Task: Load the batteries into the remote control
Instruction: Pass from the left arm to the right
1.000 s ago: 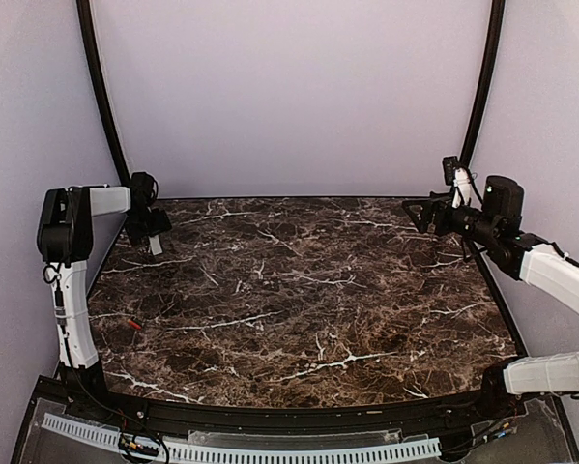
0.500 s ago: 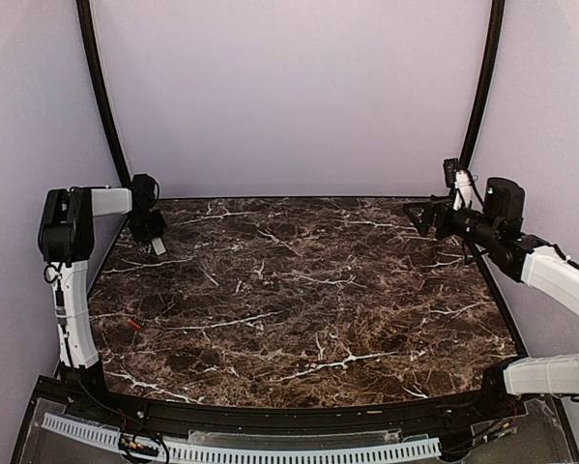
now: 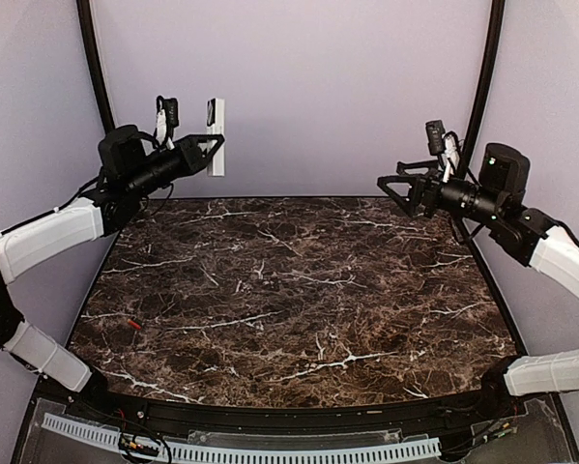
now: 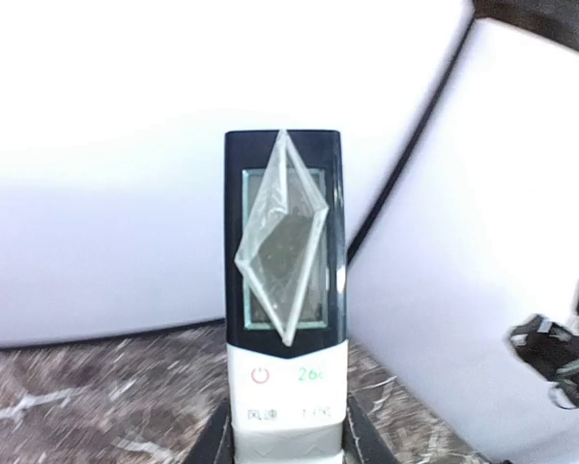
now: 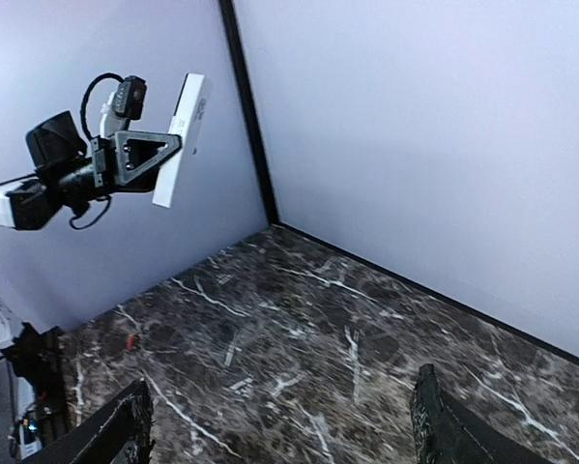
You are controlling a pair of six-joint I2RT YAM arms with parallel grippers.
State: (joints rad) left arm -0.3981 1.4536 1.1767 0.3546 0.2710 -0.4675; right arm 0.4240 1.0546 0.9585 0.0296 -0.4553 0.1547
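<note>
In left claw (image 3: 213, 153) (aloft), upright remote control (image 3: 216, 130)

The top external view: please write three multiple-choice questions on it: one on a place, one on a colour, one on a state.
1. The slim white rectangular plastic remote control, versus the dark marble table: A) flat on it B) in the air, upright, in the left gripper C) standing on it
2. The small cylindrical battery on the table is: A) red B) green C) blue
3. The right gripper is: A) open, empty B) shut on the remote control C) shut on the battery
Key: 1B, that gripper clamps its middle; 2A, a red speck near the left edge; 3A, its jaws stand apart, nothing between.
</note>
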